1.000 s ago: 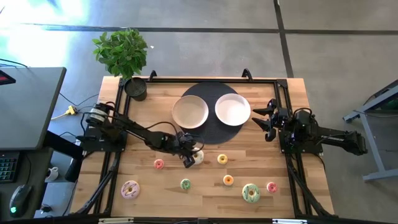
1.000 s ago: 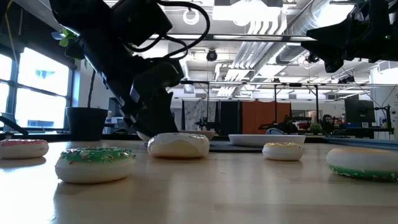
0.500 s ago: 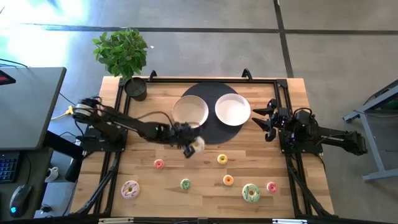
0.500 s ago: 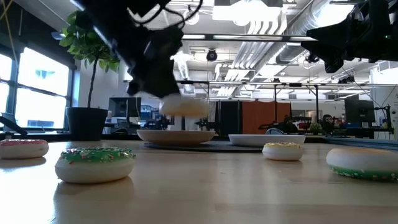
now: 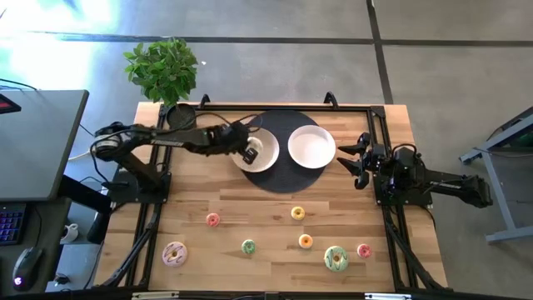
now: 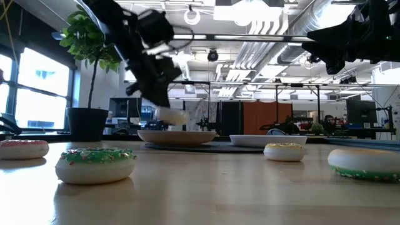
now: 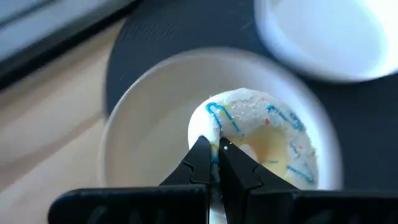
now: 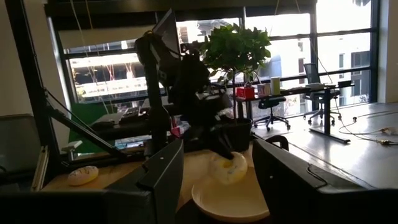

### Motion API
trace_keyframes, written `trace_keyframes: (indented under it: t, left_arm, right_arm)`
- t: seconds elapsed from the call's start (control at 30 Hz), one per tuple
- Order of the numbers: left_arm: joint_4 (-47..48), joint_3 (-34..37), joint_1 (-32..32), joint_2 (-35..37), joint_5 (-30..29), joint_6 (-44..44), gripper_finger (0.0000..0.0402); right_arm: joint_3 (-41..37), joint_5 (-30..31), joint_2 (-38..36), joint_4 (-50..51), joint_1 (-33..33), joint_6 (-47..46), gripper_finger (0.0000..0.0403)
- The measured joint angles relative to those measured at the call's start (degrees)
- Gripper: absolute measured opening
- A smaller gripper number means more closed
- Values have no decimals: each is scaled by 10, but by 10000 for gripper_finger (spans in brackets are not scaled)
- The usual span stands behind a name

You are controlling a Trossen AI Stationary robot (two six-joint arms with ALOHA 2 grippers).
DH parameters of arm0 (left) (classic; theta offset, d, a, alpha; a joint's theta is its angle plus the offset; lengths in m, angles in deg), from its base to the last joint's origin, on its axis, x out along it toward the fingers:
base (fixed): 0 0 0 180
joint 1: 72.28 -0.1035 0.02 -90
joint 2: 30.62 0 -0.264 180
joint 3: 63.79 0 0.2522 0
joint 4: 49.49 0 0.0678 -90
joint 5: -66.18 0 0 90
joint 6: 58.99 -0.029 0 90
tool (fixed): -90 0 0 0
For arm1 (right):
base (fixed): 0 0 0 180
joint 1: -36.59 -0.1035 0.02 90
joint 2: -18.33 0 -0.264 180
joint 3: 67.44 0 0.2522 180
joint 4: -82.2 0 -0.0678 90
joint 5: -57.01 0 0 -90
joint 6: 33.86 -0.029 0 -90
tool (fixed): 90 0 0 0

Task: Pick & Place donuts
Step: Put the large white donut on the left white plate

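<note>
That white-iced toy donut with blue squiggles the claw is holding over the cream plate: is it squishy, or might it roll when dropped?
The white-iced toy donut probably is squishy and light: the left claw pinches its rim nearly flat, yet it keeps its ring shape. Released above the cream plate, it likely lands flat rather than rolling.

Eight donuts (image 5: 336, 258); two plates (image 5: 311, 147); one plant (image 5: 161, 68)

Wood table (image 5: 191, 200): black round mat (image 5: 283, 179) with 2 plates, potted plant (image 5: 164, 75) at corner, 7 donuts loose on front half.
</note>
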Motion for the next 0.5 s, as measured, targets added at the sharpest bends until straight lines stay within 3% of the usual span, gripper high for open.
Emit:
trace_keyframes:
  t: [0.3, 0.5]
  left_arm:
    - [-24, 0, -59, -80, 21, -30, 6]
    - [-56, -1, -74, -89, 25, -57, 41]
  right_arm:
    - [0, 0, 0, 0, 0, 0, 188]
    - [0, 0, 0, 0, 0, 0, 188]
